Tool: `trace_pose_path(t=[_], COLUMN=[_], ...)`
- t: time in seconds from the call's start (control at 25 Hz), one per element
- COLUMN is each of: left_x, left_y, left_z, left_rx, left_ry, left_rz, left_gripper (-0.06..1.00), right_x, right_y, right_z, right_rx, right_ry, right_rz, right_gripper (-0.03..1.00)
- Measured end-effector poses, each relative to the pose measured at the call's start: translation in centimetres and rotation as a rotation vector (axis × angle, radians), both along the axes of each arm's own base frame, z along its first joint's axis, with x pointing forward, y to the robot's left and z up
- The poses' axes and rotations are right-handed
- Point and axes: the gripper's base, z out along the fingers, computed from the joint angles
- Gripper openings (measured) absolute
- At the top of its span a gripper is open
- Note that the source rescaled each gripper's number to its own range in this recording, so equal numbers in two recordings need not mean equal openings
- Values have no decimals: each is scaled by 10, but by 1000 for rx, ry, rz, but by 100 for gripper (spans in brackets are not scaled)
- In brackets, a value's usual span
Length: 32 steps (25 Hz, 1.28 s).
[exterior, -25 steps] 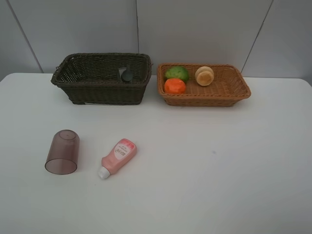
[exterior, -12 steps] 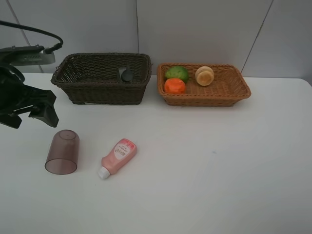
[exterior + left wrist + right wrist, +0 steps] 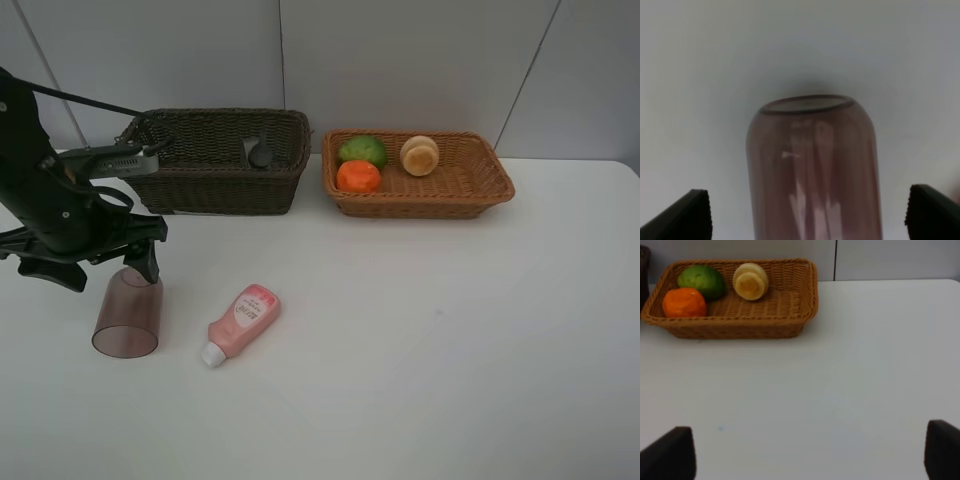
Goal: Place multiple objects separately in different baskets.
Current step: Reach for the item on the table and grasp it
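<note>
While your left claw (image 3: pixel 100 268) gapes, the translucent mauve plastic cup (image 3: pixel 127 318) lies ungripped

Its fingers (image 3: pixel 692 217) flank the cup, which rests on its side on the white counter (image 3: pixel 420 340) near the pink white-capped bottle (image 3: pixel 243 322). Your right claw (image 3: pixel 810 455), also wide open, holds nothing and faces the light orange-brown wicker basket (image 3: pixel 735 327).

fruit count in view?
3, all in the light basket: green fruit back left, orange in front of it, pale peach to their right. The dark basket is partly hidden inside, so more could sit there.
</note>
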Motion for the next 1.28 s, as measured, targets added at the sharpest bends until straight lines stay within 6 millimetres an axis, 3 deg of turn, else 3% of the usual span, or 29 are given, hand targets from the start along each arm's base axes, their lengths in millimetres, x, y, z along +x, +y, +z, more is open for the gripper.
trace_pose_path(t=[0.32,1.28], left_x=[4,11], left_y=[0,-4], left_z=[-9,-50], left_rx=[-3,-3], left_ry=[3,67], left_rz=[79,28], left_gripper=[100,100], right_x=[0,0], right_y=[0,0], right_z=[0,0], right_rx=[0,0], right_ry=[0,0], right_rz=[0,0], right_gripper=[98,98])
